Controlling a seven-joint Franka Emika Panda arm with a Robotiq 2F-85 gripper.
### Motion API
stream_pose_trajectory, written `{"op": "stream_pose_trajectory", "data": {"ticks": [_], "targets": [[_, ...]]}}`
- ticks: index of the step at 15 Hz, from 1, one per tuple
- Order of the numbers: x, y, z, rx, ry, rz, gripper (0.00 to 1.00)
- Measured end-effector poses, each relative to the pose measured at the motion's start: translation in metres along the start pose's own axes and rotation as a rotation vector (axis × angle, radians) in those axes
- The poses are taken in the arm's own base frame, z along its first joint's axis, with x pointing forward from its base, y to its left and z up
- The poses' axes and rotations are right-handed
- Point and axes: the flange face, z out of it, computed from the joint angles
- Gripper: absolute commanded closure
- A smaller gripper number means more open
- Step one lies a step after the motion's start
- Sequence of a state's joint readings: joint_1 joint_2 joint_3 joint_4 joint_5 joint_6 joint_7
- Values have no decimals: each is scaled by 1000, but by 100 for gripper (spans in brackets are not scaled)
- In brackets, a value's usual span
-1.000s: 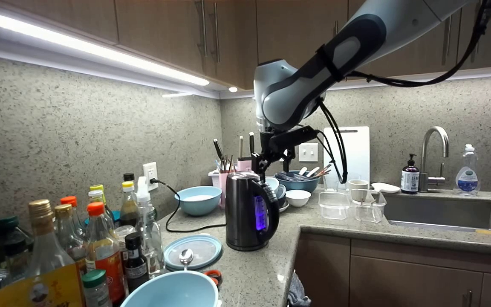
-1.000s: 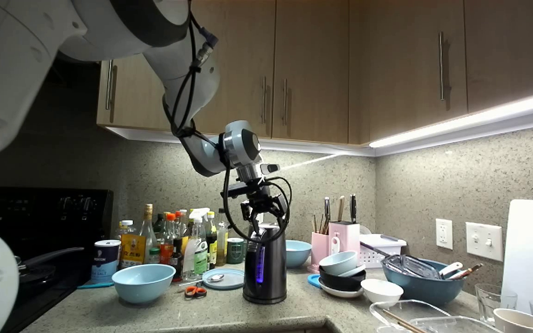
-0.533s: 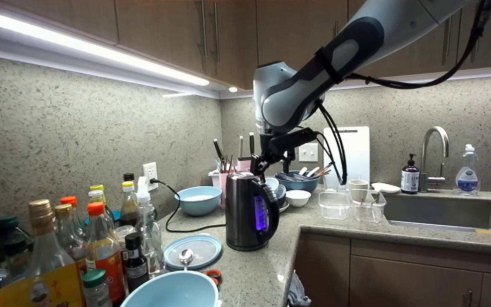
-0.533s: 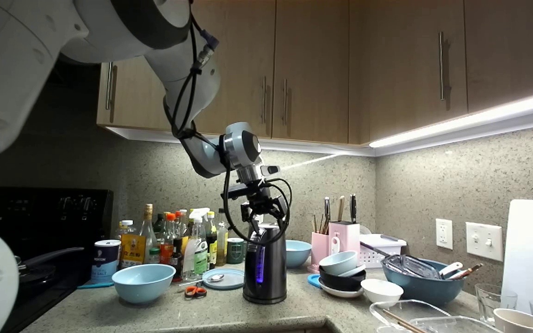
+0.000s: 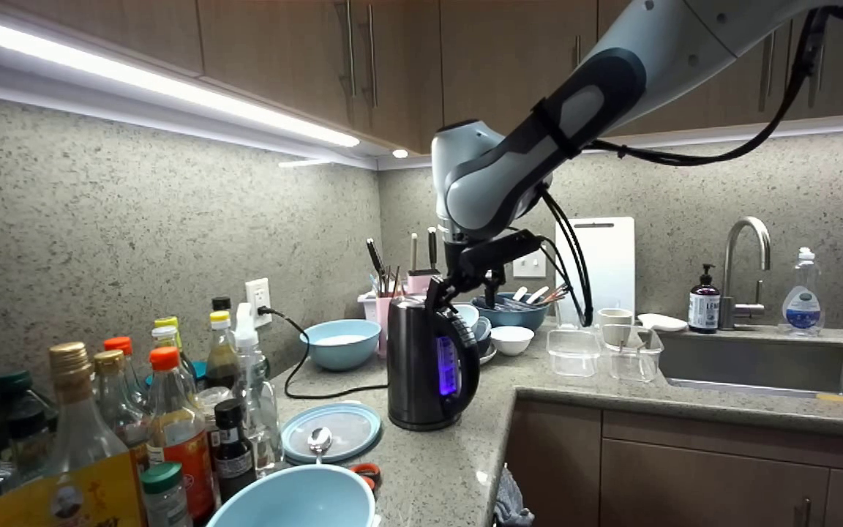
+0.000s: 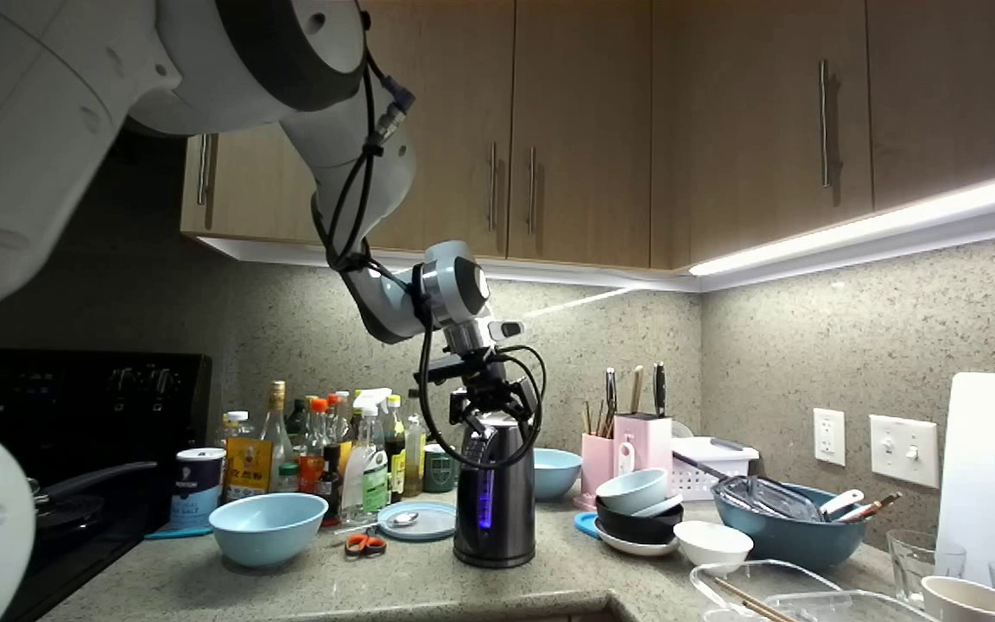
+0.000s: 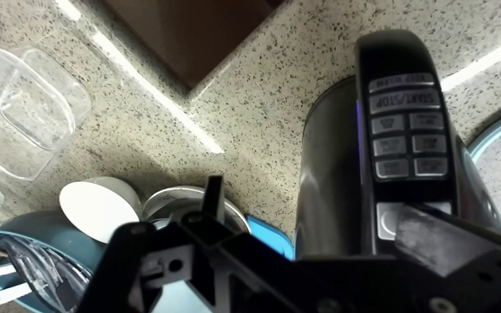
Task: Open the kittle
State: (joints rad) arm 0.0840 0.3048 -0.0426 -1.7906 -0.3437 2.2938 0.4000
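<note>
The fingers (image 7: 426,241) are spread, the silver button (image 7: 386,221) of the kettle (image 7: 326,174) beneath one; an off-centre press could skid off or topple the kettle.

In both exterior views, shines bright and white from light strips (image 5: 169,86) under the cupboards (image 5: 275,51). In an exterior view, looks very dark at the left around the stove (image 6: 83,415). Glows purple on the kettle (image 5: 418,366). In the wrist view, makes shiny white stripes on the counter (image 7: 259,113) and comes out fuzzy on the small buttons (image 7: 429,144).
</note>
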Motion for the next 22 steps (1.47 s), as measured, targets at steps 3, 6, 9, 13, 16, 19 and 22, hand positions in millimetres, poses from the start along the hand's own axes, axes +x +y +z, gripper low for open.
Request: {"op": "stream_pose_trajectory", "data": {"ticks": [3, 6, 9, 13, 16, 19, 22], "targets": [[2, 1, 1, 1, 0, 5, 0], [2, 1, 2, 3, -3, 9, 0], [2, 3, 3, 18, -11, 27, 0], [2, 4, 4, 38, -23, 51, 0], [2, 6, 5, 57, -33, 73, 0], [2, 9, 7, 83, -46, 97, 0], [3, 14, 9, 119, -61, 106, 0]]}}
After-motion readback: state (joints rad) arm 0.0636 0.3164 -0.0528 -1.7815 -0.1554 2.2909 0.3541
